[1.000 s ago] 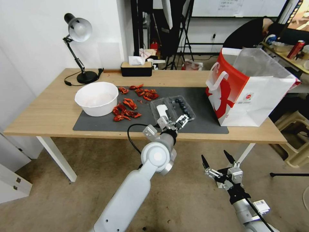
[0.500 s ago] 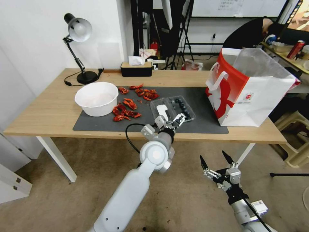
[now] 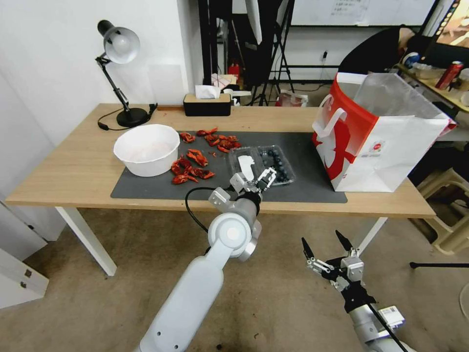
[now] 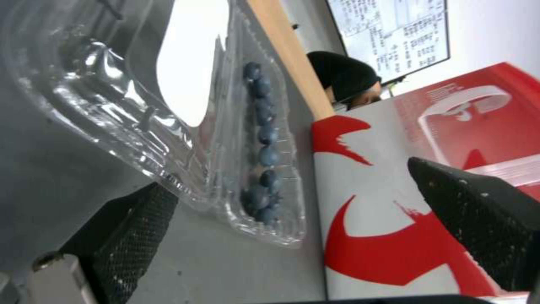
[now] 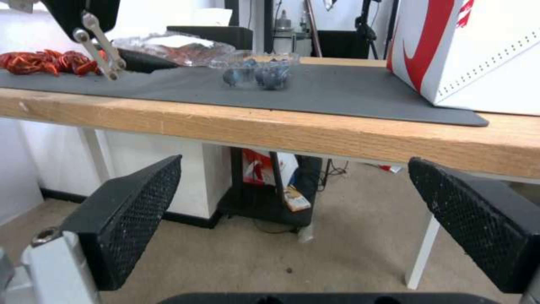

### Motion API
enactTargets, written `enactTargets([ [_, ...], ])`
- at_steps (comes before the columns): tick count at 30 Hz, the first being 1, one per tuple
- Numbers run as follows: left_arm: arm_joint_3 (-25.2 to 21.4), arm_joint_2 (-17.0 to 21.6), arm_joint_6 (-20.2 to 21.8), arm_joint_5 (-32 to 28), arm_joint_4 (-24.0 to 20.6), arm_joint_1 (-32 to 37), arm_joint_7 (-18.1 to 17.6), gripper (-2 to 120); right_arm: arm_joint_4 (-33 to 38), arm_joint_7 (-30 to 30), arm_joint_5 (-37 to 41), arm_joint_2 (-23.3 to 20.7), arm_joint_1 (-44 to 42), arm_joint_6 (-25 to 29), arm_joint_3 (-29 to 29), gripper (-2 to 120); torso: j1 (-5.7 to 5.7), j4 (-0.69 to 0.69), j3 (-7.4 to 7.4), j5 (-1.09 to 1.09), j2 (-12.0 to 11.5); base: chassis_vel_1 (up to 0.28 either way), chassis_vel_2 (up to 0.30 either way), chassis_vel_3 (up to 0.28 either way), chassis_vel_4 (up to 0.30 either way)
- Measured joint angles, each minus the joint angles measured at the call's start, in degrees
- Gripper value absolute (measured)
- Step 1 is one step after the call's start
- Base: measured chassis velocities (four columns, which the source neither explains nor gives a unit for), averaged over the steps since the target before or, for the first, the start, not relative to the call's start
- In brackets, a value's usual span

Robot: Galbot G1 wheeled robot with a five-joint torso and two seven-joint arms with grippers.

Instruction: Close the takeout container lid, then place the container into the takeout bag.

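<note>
The takeout container [image 3: 276,164] lies open on the grey mat [image 3: 146,188], a clear clamshell with dark blueberries [image 4: 263,143] in its right half. Its lid [image 3: 245,165], bearing a white label [image 4: 191,63], is spread to the left, its near edge slightly raised [image 5: 168,45]. My left gripper [image 3: 251,181] is open at the lid's near edge, one finger [image 4: 135,228] against the lid's rim and the other [image 4: 478,211] clear of the container. The takeout bag [image 3: 386,142], red and white with loop handles, stands open at the mat's right end. My right gripper [image 3: 325,244] hangs open in front of the table's front edge.
A white bowl [image 3: 145,149] sits on the mat's left part, with red crayfish pieces [image 3: 195,161] strewn between it and the container. A desk lamp [image 3: 119,73] and a tissue box [image 3: 207,103] stand at the back. The table's front edge [image 5: 281,126] is ahead of my right gripper.
My left gripper has moved forward and slightly left, onto the lid's near edge. The right gripper has drifted a little lower and left in front of the table.
</note>
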Motion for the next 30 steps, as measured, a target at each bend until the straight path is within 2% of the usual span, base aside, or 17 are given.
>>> enactTargets([
  [15,-1.4,0.8,-0.6,0.0,-1.9,0.7,2.8,100,0.2,0.2,-0.4,0.1,-0.1,0.0,-0.2,100,0.00,0.00,0.00,0.00,0.0,0.000,0.000,0.000,0.000],
  [19,-1.7,0.8,-1.0,0.1,-2.2,0.9,5.2,100,0.3,0.4,-0.5,0.1,-0.1,0.1,-0.2,100,0.00,0.00,0.00,0.00,0.0,0.000,0.000,0.000,0.000],
  [26,-1.9,1.0,-1.3,0.1,-2.3,0.8,6.9,100,0.6,0.7,-0.5,-0.2,-0.2,0.1,-0.1,100,0.00,0.00,0.00,0.00,0.0,0.000,0.000,0.000,0.000],
  [30,-1.9,1.1,-1.3,-0.1,-2.4,0.5,9.1,100,0.6,0.9,-0.4,-0.5,0.0,0.0,0.0,100,0.00,0.00,0.00,0.00,0.0,0.000,0.000,0.000,0.000],
])
